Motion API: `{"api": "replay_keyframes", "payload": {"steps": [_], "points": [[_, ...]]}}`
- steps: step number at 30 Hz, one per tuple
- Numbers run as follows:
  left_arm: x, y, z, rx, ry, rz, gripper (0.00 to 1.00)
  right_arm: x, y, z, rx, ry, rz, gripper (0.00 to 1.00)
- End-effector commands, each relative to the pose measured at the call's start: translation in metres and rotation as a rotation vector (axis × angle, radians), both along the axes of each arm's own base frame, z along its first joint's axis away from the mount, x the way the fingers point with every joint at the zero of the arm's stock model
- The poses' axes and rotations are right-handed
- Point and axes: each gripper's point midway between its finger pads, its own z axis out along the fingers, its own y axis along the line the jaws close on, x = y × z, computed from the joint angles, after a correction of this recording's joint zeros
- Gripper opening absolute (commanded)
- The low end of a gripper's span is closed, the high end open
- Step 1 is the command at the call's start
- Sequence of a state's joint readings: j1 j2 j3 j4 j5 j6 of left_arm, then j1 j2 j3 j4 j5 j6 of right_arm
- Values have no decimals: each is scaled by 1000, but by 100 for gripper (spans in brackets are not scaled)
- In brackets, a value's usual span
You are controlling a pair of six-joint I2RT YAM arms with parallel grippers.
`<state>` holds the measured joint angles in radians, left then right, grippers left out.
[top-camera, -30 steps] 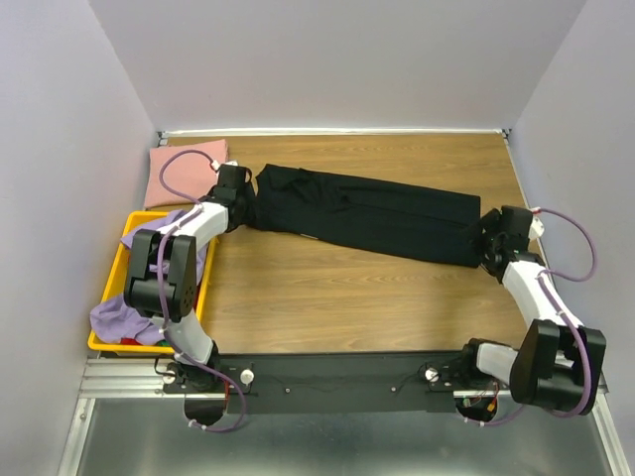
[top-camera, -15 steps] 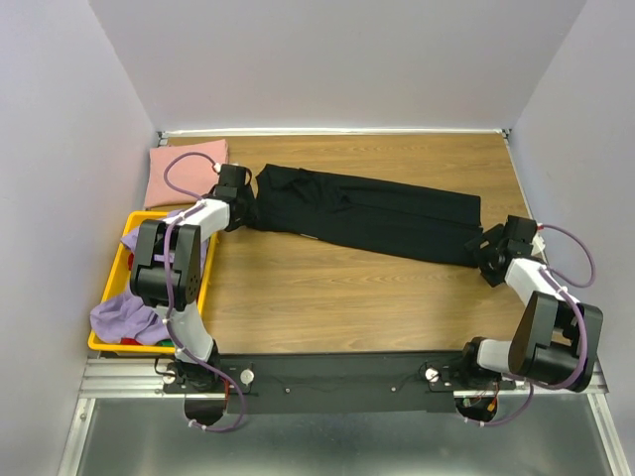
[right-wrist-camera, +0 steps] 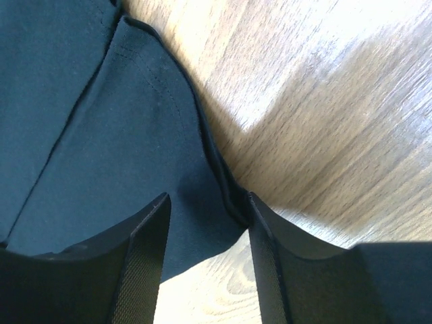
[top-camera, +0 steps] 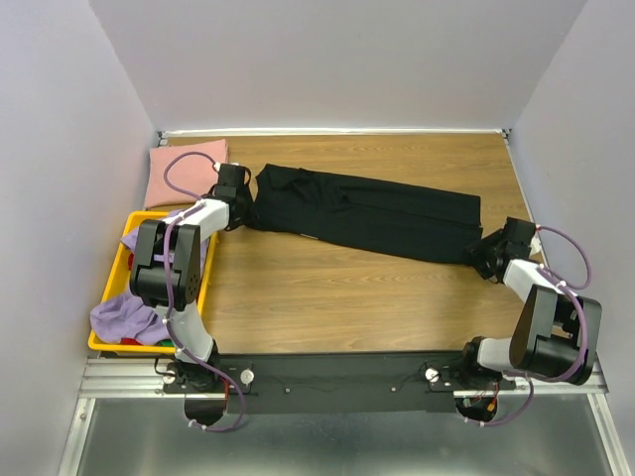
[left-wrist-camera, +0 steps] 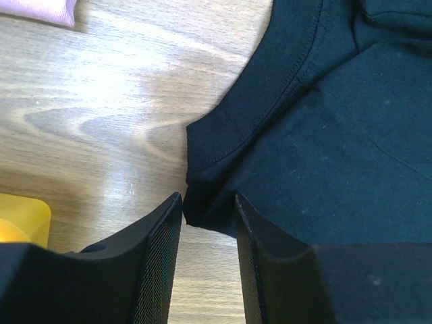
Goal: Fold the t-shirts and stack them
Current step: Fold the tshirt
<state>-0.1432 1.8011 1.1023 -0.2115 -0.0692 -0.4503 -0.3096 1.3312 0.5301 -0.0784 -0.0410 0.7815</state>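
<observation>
A black t-shirt (top-camera: 367,213), folded into a long band, lies slanting across the wooden table. My left gripper (top-camera: 246,206) is at its left end. In the left wrist view the left gripper (left-wrist-camera: 208,197) is open and straddles the bottom corner of the black t-shirt (left-wrist-camera: 324,135), with a gap still showing. My right gripper (top-camera: 483,256) is at the right end. Seen from the right wrist, the right gripper (right-wrist-camera: 208,196) is open around the near corner of the black t-shirt (right-wrist-camera: 88,121), whose folded edge touches the right finger. A folded pink t-shirt (top-camera: 184,169) lies at the back left. A lavender t-shirt (top-camera: 124,317) is heaped in the crate.
A yellow crate (top-camera: 117,263) stands along the table's left edge, right beside the left arm; its corner shows in the left wrist view (left-wrist-camera: 20,219). Grey walls close in the table at the left, back and right. Bare wood (top-camera: 337,297) lies in front of the black t-shirt.
Both grippers' jaws have narrowed around the ends of the black t-shirt. The right gripper has dropped lower and shifted toward the near right corner. The left gripper barely moved.
</observation>
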Motion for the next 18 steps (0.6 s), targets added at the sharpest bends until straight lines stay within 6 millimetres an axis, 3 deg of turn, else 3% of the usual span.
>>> {"api": "replay_keyframes", "payload": {"steps": [1, 3, 7, 11, 14, 18], "points": [[3, -1, -3, -15, -2, -5, 44, -20, 5, -19, 35, 72, -10, 54], [1, -1, -6, -15, 6, -6, 38, -21, 4, -20, 31, 77, -15, 53], [0, 0, -9, -14, 15, -3, 37, -22, 1, -21, 21, 83, -18, 49], [-6, 4, -13, 1, 31, 7, 14, -26, -7, -24, -9, 99, -26, 21], [-14, 8, -17, 7, 49, 15, 0, -26, -13, -24, -19, 103, -37, 11], [-32, 13, -19, -2, 67, 45, 0, -33, -25, -24, -63, 129, -70, 3]]}}
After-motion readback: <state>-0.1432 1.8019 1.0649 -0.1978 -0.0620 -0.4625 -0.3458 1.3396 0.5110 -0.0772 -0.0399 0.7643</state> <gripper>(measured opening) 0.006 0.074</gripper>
